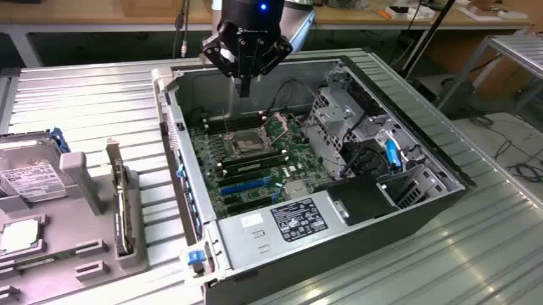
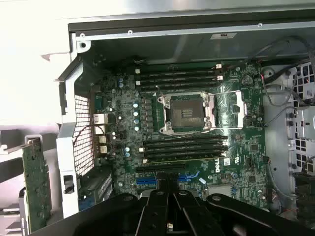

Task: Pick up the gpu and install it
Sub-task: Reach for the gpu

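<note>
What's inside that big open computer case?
A green motherboard with a processor socket, rows of memory slots, and a labelled power supply. Whatever lies beneath the power supply and the metal drive cage is covered.

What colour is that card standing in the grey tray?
Green; the gpu shows best in the wrist view.

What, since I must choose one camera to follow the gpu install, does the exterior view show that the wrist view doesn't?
Exterior view's extras: the hard drive, the labelled power supply, the drive cage and the ribbed metal table around the case. Wrist view's extras: the perforated rear grille and the port block beside it. Shared: the shut, empty gripper above the open case, the gpu standing on edge outside the case, and the motherboard with its CPU socket and memory sticks.
</note>
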### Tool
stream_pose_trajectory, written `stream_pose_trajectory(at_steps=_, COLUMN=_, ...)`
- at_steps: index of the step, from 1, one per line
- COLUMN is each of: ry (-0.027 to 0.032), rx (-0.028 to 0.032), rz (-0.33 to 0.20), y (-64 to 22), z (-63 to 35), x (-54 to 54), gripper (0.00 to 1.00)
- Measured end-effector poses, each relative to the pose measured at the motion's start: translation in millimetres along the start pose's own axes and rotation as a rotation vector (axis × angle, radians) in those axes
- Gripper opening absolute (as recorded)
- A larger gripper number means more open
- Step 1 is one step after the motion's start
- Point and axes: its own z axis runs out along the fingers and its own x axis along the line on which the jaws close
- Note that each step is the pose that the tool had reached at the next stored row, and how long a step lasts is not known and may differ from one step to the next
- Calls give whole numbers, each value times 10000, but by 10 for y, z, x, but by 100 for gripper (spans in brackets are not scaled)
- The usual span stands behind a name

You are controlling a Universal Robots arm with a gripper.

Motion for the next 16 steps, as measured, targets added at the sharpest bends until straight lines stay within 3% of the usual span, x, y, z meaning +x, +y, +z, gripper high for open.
stream_pose_trajectory(at_steps=16, ry=-1, rx=0, rz=0, y=-2, z=-1, x=29, gripper=11)
